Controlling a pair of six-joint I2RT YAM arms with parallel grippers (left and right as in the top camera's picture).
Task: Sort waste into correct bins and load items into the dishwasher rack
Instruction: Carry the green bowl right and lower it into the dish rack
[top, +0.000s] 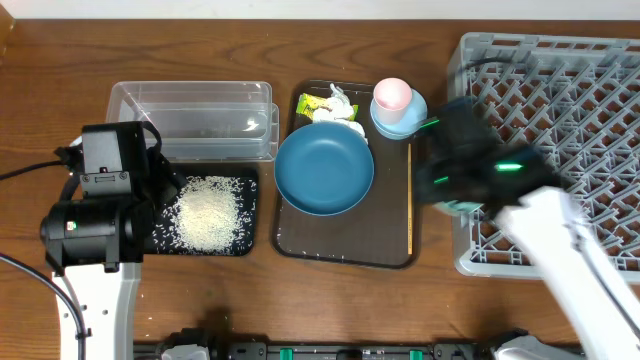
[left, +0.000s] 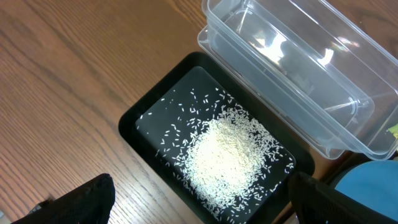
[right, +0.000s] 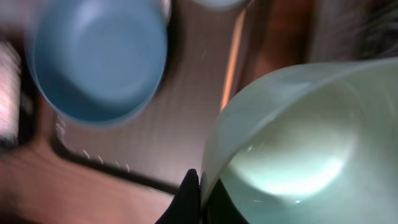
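Black motor housings (top: 95, 225), white links (top: 572, 240), green lights (top: 508, 167), black cables (top: 25, 172).

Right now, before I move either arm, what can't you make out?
Overhead: left jaws hidden under the left arm; the left wrist view shows only dark tips at the bottom edge.
Right wrist view: pale blue bowl cut off by the frame's edges; overhead, motion blur and the right arm cover it.
Overhead: wrapper print too small to read.
Overhead: dishwasher rack cut off by the right edge.

Wooden table (top: 350, 300) carries clear tub (top: 190, 125), black tray (top: 252, 240), serving tray (top: 340, 238), rack (top: 560, 90).
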